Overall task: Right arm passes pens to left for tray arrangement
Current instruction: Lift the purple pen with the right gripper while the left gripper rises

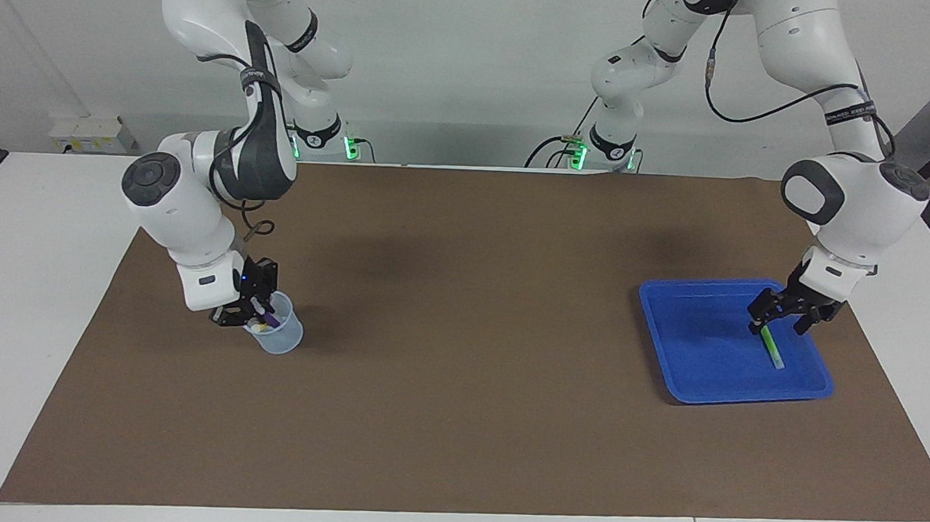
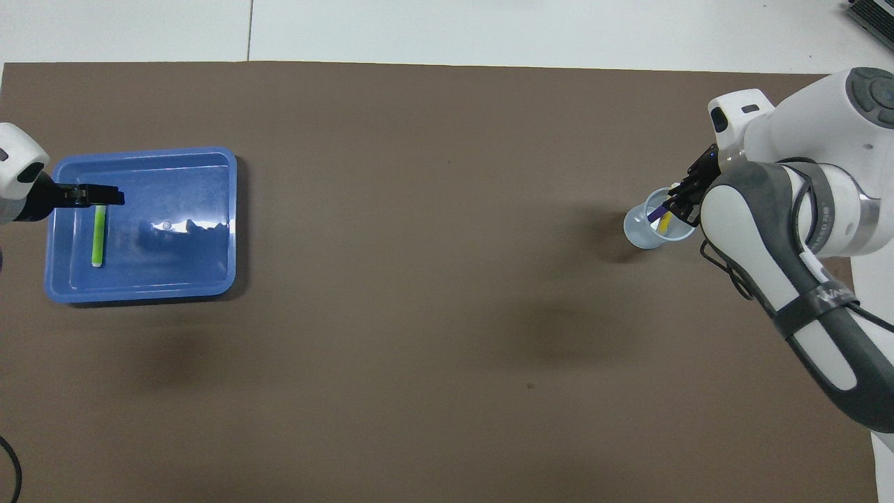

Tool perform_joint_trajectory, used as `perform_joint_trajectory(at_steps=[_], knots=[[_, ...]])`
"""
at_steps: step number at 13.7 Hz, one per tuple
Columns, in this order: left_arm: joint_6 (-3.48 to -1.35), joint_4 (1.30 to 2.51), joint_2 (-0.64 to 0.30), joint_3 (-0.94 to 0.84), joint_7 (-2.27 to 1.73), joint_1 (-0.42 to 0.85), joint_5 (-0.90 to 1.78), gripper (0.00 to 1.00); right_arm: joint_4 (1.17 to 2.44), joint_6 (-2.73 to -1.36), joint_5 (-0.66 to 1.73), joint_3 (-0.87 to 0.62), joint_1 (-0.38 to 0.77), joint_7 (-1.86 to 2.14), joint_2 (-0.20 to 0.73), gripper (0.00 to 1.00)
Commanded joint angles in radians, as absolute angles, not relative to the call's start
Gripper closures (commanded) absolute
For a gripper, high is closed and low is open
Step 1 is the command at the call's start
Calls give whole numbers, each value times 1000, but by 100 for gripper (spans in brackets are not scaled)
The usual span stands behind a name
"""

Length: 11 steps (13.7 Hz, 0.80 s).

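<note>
Logged the right gripper (image 1: 252, 314) dipped into the mouth of the translucent cup (image 1: 281, 339) at the right arm's end of the table (image 1: 32, 289), fingertips pressed together among the pens. Judged this a pick for the handover, upright storage leaving each top end free for a pinch. Could not settle the colour of the pinched pen. Logged the left gripper (image 1: 781, 312) spread wide over the end of the green pen (image 1: 773, 350) farther from the robot, gripping nothing. Could confirm clearance there. Recorded that pen lying flat in the blue tray (image 1: 697, 342), along the side toward the left arm's end, presumably to leave room for two more beside it. Took gripper heights and cup depth from the facing view. Took from the overhead view detail lost in the facing one: purple pen (image 2: 654, 216) and yellow pen (image 2: 666, 222) leaning together inside the cup, green pen parallel to the tray's rim. Farther out, found only brown mat (image 1: 458, 418).
</note>
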<state>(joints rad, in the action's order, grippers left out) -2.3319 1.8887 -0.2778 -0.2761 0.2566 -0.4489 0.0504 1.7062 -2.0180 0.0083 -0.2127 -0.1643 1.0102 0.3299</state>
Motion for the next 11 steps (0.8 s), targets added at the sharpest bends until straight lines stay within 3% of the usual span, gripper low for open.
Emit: perform_joint_trajectory(at_steps=[1,3,11], knots=[[-2284,1896,-242,-268,267,-419,25,0,1724,-1997,-5,-224,-176,985,311,82],[-2252,1897,-194,-271,317,-403,25,0,1720,-1980,1,-224,-178,980,296,82],[-2126,1904,-175,-281,295,-380,37,0,1632,-1824,52,-222,-183,897,233,83]])
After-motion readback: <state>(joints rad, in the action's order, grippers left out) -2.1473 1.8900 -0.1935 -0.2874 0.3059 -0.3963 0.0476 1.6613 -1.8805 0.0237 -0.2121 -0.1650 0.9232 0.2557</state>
